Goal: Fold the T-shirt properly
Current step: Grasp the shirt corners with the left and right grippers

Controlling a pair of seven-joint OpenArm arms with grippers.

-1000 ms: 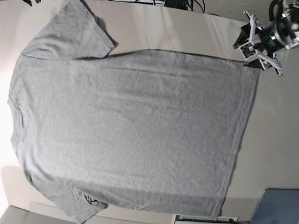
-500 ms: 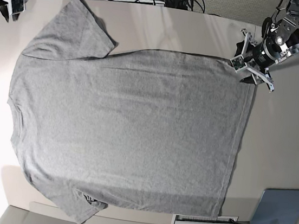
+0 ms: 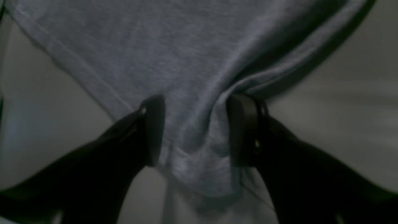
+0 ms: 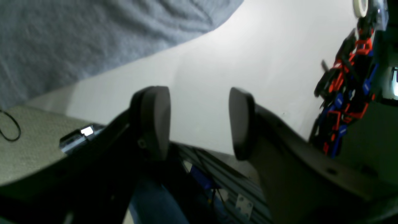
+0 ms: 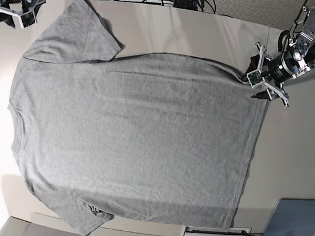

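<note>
The T-shirt (image 3: 192, 62) hem corner is bunched between the wide-spread left gripper (image 3: 199, 130) fingers, grip unclear; right gripper (image 4: 199, 121) hovers spread, empty, over table (image 4: 248, 62) edge.

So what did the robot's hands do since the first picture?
The left gripper came down onto the T-shirt at its top hem corner; open fingers now straddle a bunched bit of cloth. The right gripper drifted by the sleeve at the table edge, holding nothing. The rest of the shirt stayed flat, and the grey-blue pad stayed put.
</note>
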